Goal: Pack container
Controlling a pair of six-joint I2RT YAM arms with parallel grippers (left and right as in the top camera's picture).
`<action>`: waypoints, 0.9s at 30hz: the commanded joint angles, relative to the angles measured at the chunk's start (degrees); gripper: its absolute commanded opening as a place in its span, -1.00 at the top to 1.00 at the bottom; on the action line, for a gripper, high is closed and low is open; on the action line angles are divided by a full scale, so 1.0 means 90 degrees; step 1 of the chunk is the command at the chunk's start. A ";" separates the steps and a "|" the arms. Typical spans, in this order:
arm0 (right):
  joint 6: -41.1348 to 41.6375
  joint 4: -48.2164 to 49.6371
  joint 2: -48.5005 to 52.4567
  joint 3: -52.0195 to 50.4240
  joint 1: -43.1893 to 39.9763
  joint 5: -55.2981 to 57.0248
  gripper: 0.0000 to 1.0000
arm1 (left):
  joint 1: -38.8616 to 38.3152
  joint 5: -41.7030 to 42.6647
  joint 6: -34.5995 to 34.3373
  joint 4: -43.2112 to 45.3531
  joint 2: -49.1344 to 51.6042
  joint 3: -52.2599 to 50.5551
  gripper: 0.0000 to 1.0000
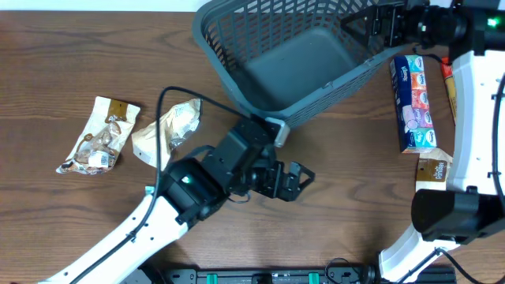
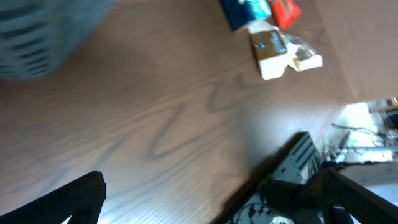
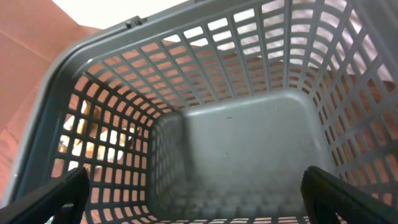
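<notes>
Since the container (image 1: 304,59) sits empty at the table's far side under the spread right gripper (image 3: 199,208), I'd swing the wide-open left gripper (image 1: 298,181) toward the nearest packet (image 1: 167,128) first.

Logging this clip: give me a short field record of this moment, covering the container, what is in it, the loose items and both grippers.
container: grey-blue slotted basket, far centre
contents: none visible, base bare
left of it: brown-and-white snack packet; cream snack packet
right of it: blue multipack; small brown packet
left gripper: open, empty, over the table in front of the container
right gripper: open, empty, at the container's far right corner, camera looking inside
</notes>
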 commanded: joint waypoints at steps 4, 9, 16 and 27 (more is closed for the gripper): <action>-0.0287 -0.0075 0.0165 0.0078 0.0056 0.0170 -0.91 | -0.0155 -0.0228 0.0056 0.0058 0.0187 0.0168 -0.97; -0.0430 -0.0223 0.0206 0.0078 0.0056 0.0707 -0.59 | -0.0155 -0.0359 0.0063 0.0073 0.0226 0.0168 -0.97; -0.0442 -0.0211 0.0206 0.0078 0.0010 0.0818 0.35 | -0.0155 -0.0369 0.0085 0.0185 0.0243 0.0168 -0.46; 0.0231 0.0376 0.0206 0.0078 -0.0277 0.1127 0.97 | -0.0155 -0.0981 -0.0750 0.0775 0.0248 0.0168 0.89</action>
